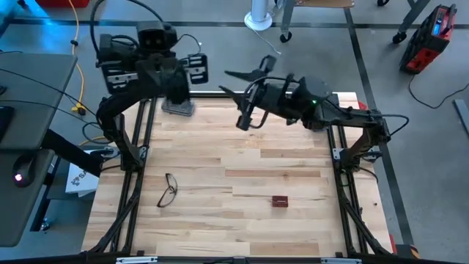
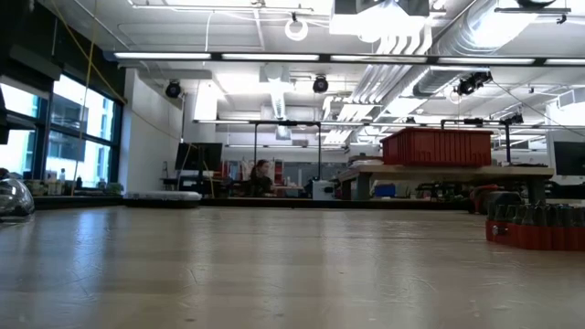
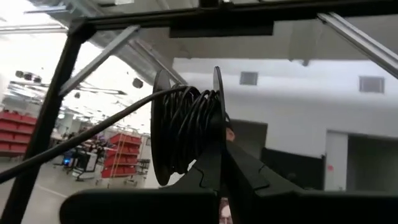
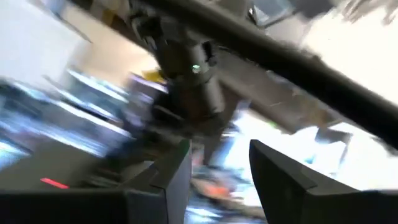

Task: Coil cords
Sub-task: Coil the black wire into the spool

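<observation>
In the left wrist view a small round black reel (image 3: pixel 186 130) wound with thin dark wire sits in my left gripper (image 3: pixel 205 180), which points up toward the ceiling. A length of the wire (image 3: pixel 68 146) runs off the reel out of the picture. In the high view my left gripper (image 1: pixel 178 89) is above the table's far left edge. My right gripper (image 1: pixel 233 83) is open and empty, high above the far edge, its fingers (image 4: pixel 177 171) pointing toward my left arm. Neither gripper shows in the low view. My left gripper holds the reel by its lower rim. One finger (image 3: pixel 239 165) lies against the outer face of a flange (image 3: pixel 219 134); the other finger shows in front of the reel's lower part. The reel stands on edge above the fingers, clear of the table, with the wire trailing off one side.
Black-framed eyeglasses (image 1: pixel 168 189) lie on the wooden table (image 1: pixel 242 158) near the left front. A small red block (image 1: pixel 279 201) lies near the right front and shows in the low view (image 2: pixel 535 228). A grey plate (image 1: pixel 178 108) sits at the far left edge. A yellow cable (image 1: pixel 75 51) hangs beyond the table.
</observation>
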